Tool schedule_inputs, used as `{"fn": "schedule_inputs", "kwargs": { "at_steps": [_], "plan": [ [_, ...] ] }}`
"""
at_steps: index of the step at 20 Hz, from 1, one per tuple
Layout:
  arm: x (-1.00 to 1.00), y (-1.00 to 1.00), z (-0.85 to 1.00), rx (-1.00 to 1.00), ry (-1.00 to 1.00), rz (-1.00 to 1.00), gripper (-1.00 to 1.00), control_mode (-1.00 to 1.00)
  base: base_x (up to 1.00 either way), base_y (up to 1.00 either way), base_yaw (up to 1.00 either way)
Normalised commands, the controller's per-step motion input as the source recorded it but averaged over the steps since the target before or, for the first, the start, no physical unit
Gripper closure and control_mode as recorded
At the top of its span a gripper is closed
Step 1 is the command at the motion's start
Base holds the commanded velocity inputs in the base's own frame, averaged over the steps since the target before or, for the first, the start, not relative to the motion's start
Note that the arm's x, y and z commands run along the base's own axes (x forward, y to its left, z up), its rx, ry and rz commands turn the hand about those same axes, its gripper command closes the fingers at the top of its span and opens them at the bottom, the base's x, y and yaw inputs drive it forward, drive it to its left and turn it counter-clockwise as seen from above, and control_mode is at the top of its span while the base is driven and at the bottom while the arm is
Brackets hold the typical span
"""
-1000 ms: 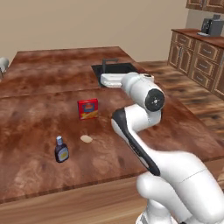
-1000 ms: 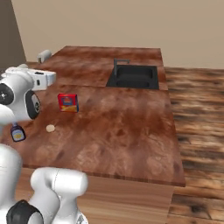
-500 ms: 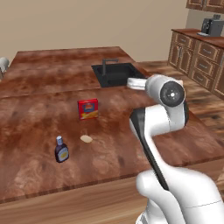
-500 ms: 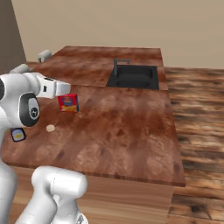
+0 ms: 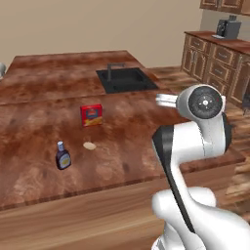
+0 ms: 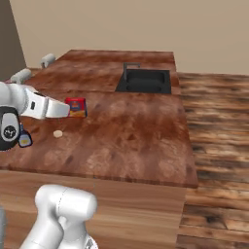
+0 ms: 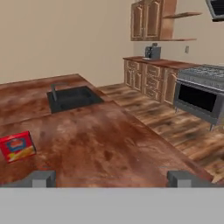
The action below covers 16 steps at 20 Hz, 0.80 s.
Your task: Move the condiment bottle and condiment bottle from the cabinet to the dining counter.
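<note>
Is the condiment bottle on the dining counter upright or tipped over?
Upright: the condiment bottle stands cap-up on the dining counter.

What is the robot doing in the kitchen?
Right now it holds nothing. Its fingers are spread wide open above the counter, pointing toward the sink. One little bottle already stands on the counter, near a small pale round thing and a red box. The job is to bring bottles over from a cabinet, so it looks like one is delivered.
</note>
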Motion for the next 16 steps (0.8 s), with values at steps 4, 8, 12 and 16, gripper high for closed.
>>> {"fn": "schedule_inputs", "kwargs": {
  "at_steps": [4,8,12,16],
  "plan": [
    [0.0,0.0,0.0,0.0,0.0,0.0,-1.0,1.0,-0.91,-0.79,-0.25],
    [0.0,0.0,0.0,0.0,0.0,0.0,-1.0,1.0,0.08,-1.0,-0.57],
    [0.0,0.0,0.0,0.0,0.0,0.0,-1.0,1.0,0.25,-0.99,-0.71],
    [0.0,0.0,0.0,0.0,0.0,0.0,-1.0,1.0,0.16,-1.0,-0.66]
  ]
}}
